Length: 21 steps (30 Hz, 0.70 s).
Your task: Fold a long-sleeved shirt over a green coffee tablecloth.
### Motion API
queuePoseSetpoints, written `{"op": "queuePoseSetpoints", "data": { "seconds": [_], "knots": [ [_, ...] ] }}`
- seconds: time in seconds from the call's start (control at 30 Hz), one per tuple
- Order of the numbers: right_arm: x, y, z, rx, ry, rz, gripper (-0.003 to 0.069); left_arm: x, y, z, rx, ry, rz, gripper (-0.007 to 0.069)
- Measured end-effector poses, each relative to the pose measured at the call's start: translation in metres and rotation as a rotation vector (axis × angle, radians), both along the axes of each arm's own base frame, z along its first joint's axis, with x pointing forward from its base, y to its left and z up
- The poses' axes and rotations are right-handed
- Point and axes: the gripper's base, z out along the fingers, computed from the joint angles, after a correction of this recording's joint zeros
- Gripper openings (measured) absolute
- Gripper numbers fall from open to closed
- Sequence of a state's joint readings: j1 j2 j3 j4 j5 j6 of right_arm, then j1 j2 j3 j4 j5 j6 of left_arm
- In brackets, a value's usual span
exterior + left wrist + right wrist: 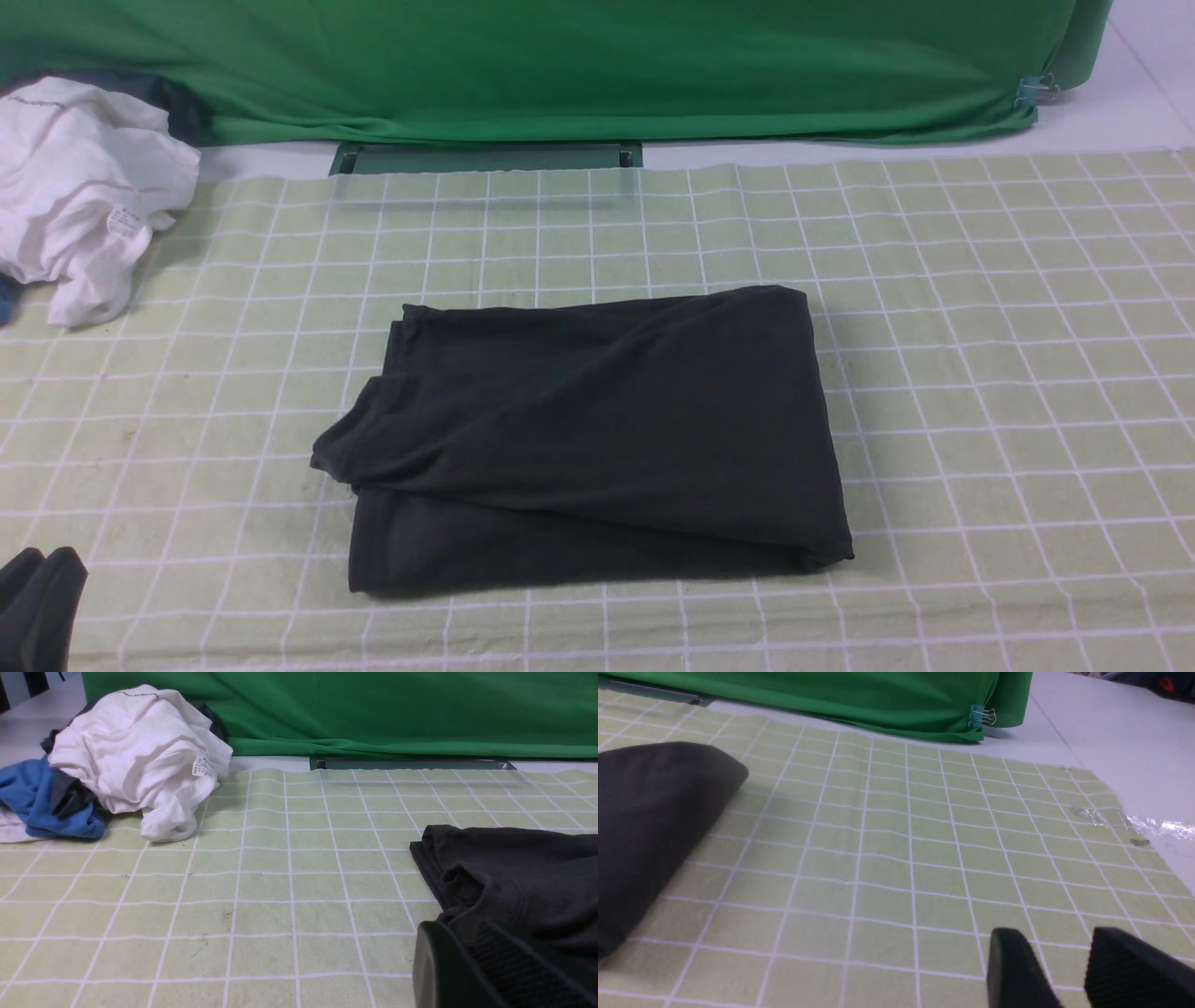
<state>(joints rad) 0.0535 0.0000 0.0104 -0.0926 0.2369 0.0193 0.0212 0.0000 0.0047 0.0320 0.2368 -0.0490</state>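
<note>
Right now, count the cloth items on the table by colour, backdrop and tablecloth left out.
Black: 1, the folded shirt
White: 1, the crumpled garment
Blue: 1, the bunched cloth
Total: 3; darker scraps in that pile can't be told apart.

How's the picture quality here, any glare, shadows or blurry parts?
Front view: even light, the black shirt shows little fold detail. Left wrist view: the near tool is blurred. Right wrist view: glare on clear tape at the tablecloth edge, soft shadow beside the shirt.
</note>
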Motion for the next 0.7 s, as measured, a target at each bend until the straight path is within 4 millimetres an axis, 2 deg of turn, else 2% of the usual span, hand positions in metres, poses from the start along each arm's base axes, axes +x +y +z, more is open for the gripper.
{"op": "queuePoseSetpoints", "data": {
  "seconds": [0.7],
  "knots": [
    [0.0, 0.0, -0.0001, 0.0, 0.001, 0.0, 0.0239, 0.0, 0.0, 0.0, 0.004, 0.0, -0.001, 0.012]
  ]
}}
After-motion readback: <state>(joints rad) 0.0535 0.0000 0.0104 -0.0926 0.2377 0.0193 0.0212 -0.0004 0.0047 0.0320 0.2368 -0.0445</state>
